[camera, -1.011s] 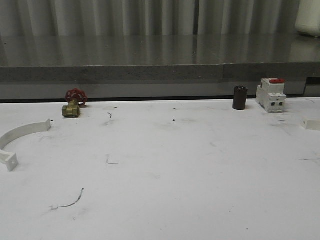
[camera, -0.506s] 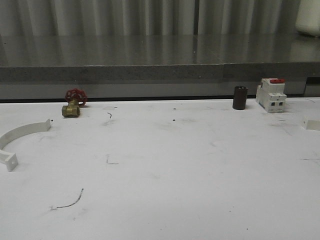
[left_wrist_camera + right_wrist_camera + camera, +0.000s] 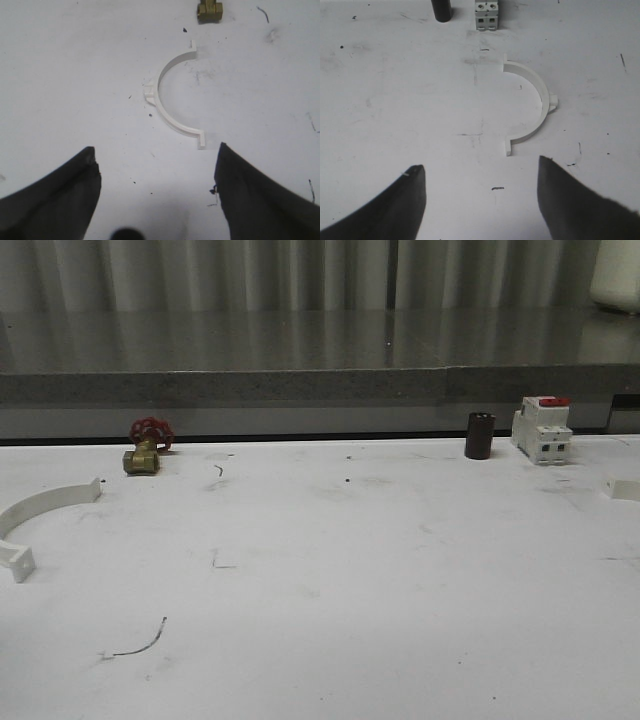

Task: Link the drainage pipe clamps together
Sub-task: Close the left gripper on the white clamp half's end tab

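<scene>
Nothing of note has moved on the bench [image 3: 330, 570] since a second ago; only the white piece at the right edge sits a touch further out of the front view, a slight shift of the picture.

Bench surface: white, scuffed, with dark specks, short pen-like strokes and one curved black mark near the front left. Behind its far edge runs a grey speckled ledge under a glossy grey shelf, and vertical pale panels close off the room beyond.

One half of the drainage pipe clamps, the left clamp half [image 3: 40, 508], lies flat at the left edge of the bench, its arc open away from that edge as seen from the front, a square tab at each end. From the left wrist the same piece [image 3: 171, 102] lies ahead of the left gripper [image 3: 156, 192], well apart from both dark fingers, which stand wide and released, holding nothing.

The right clamp half [image 3: 532, 102] lies flat near the right edge of the bench; its tip [image 3: 625, 489] just shows in the front view. The right gripper [image 3: 480, 200] hovers short of it, fingers spread and empty.

Along the far edge stand a brass valve [image 3: 145, 452] with a red handwheel toward the left, and toward the right a dark cylinder [image 3: 480, 435] just beside a white breaker [image 3: 543, 430] with a red top.
</scene>
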`<state>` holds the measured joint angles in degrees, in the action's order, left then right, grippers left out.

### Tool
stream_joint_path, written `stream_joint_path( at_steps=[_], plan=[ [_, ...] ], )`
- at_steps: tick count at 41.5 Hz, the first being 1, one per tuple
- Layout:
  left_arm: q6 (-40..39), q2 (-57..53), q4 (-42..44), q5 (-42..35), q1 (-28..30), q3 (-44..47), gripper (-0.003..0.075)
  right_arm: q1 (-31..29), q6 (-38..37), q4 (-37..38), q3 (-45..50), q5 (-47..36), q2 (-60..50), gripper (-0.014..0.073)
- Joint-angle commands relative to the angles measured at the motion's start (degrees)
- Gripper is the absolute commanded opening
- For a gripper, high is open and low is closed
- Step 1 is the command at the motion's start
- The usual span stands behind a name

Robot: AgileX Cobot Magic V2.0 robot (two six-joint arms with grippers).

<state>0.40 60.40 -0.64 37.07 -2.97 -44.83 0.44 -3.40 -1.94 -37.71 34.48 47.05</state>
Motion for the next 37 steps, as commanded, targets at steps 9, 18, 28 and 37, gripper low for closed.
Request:
stream_joint_path(
  at_steps=[9, 18, 28, 37],
  plan=[
    [0.10, 15.56, 0.04, -0.90, 0.22, -10.76, 0.0482, -0.29, 0.23, 0.71, -1.74, -3.49, -0.09, 0.0509],
    [0.10, 27.12, 0.64, 0.91, 0.22, -17.59, 0.0482, -0.29, 0.23, 0.71, -1.74, -3.49, -0.09, 0.0509],
    [0.10, 36.89, 1.21, 1.05, 0.22, -22.19, 0.0482, -0.29, 0.23, 0.71, -1.74, -3.49, -0.09, 0.0509],
    [0.10, 42.05, 0.64, -0.10, 0.22, -24.07, 0.0482, -0.29, 0.23, 0.71, -1.74, -3.49, -0.09, 0.0509]
  ],
)
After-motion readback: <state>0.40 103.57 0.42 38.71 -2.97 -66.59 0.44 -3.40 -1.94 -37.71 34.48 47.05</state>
